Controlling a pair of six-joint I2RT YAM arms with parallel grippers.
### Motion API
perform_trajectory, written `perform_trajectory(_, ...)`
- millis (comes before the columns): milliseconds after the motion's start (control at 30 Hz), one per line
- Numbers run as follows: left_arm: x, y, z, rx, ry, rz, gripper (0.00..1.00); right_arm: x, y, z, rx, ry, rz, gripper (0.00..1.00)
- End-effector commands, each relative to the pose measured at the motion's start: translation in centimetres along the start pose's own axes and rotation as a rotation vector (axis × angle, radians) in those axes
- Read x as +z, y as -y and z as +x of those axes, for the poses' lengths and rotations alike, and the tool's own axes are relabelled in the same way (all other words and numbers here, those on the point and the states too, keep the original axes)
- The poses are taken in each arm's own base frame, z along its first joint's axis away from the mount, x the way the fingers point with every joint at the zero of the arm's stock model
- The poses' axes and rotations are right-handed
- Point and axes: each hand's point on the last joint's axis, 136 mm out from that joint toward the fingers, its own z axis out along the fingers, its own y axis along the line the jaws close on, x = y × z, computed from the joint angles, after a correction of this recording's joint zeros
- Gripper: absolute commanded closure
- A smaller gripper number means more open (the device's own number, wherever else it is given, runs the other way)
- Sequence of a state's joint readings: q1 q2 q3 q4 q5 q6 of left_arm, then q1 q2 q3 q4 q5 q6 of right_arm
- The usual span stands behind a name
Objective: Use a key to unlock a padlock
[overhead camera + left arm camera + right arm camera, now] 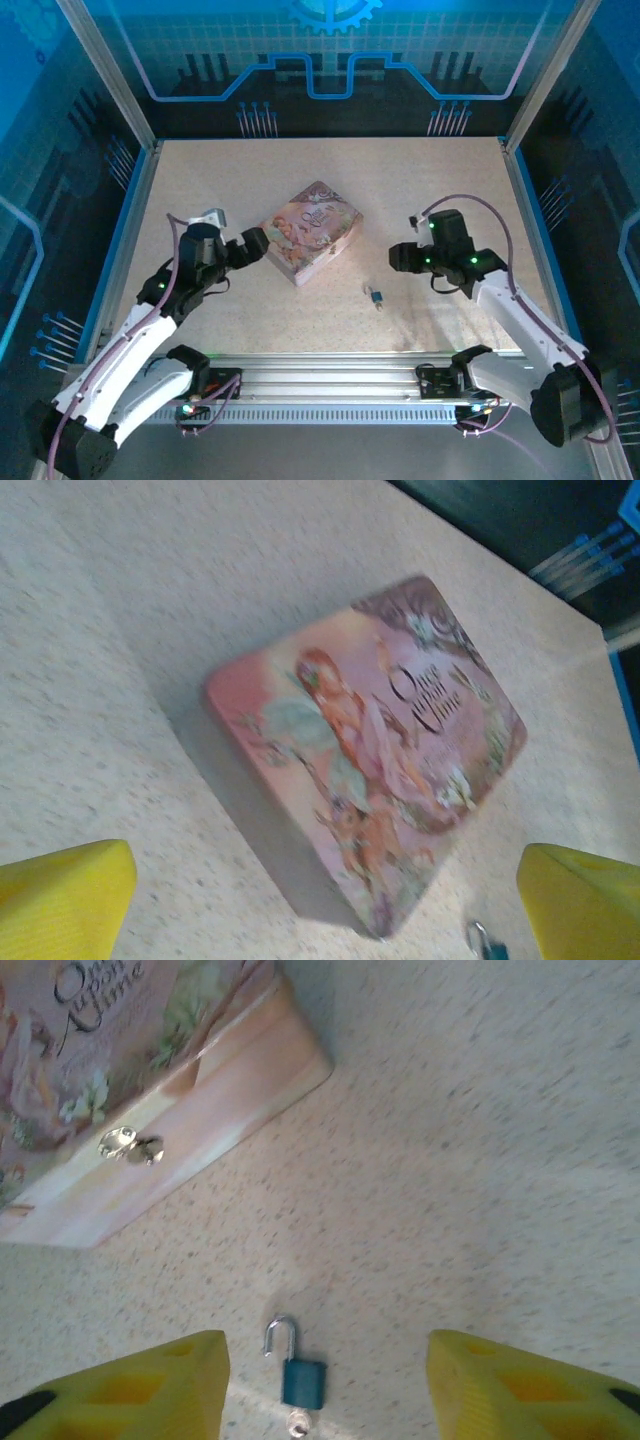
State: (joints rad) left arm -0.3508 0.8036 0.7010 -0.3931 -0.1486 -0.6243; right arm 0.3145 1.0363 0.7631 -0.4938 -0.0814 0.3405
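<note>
The small blue-bodied padlock (pixel 377 297) lies flat on the table in front of the pink tin. In the right wrist view the padlock (pixel 302 1380) has its silver shackle swung open, one leg free of the body. The key (pixel 297 1423) sticks out of the padlock's bottom end. My right gripper (pixel 325 1352) hovers above it, open, its yellow fingers (pixel 160 1385) either side of the lock and not touching it. From above, the right gripper (pixel 400 258) sits just right of the padlock. My left gripper (pixel 255 243) is open beside the tin's left corner, holding nothing. The padlock's shackle (pixel 480 938) peeks in at the bottom edge.
The pink illustrated tin (pixel 310 232) stands mid-table, with a small metal latch (pixel 127 1145) on its front wall. In the left wrist view the tin (pixel 370 770) lies ahead of the open fingers (pixel 65 895). An aluminium rail (pixel 330 385) runs along the near edge.
</note>
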Motion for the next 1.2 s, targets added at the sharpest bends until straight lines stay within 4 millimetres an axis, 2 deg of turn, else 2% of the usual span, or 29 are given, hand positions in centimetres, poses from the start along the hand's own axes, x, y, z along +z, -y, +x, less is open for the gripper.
perform_trajectory(0,-1.0,-2.2,-2.9,0.081,0.119,-0.132,0.01,-1.8,2.0,-2.1,-0.043,0.092,0.097,0.33)
perform_trajectory(167,-0.7,-4.4,-5.3,0.170,0.252,-0.226,0.01,-3.2,5.4,-4.1,-0.047,0.227,0.236,0.01)
perform_trajectory(333,0.0,-6.1,-7.4,0.271,0.379,-0.282,0.01,-3.5,10.2,-5.1,-0.003,0.318,0.411,0.00)
perform_trajectory(467,1.3,-8.6,-7.4,0.302,0.417,-0.352,0.01,-2.4,12.8,-5.0,-0.016,0.372,0.481,0.00)
perform_trajectory(567,2.7,-10.1,-6.5,0.324,0.395,-0.376,0.01,-0.8,13.1,-4.8,-0.076,0.414,0.461,0.00)
perform_trajectory(733,5.1,-11.5,-4.6,0.351,0.347,-0.386,0.01,2.3,13.7,-3.8,-0.074,0.392,0.416,0.00)
perform_trajectory(800,5.8,-11.9,-4.0,0.359,0.336,-0.385,0.01,3.3,13.6,-4.2,-0.083,0.418,0.388,0.00)
perform_trajectory(1067,7.6,-12.4,-2.8,0.379,0.320,-0.336,0.01,4.5,11.7,-6.5,-0.166,0.506,0.273,0.00)
perform_trajectory(1167,8.4,-12.0,-2.8,0.399,0.296,-0.301,0.01,4.9,11.5,-7.1,-0.225,0.510,0.271,0.00)
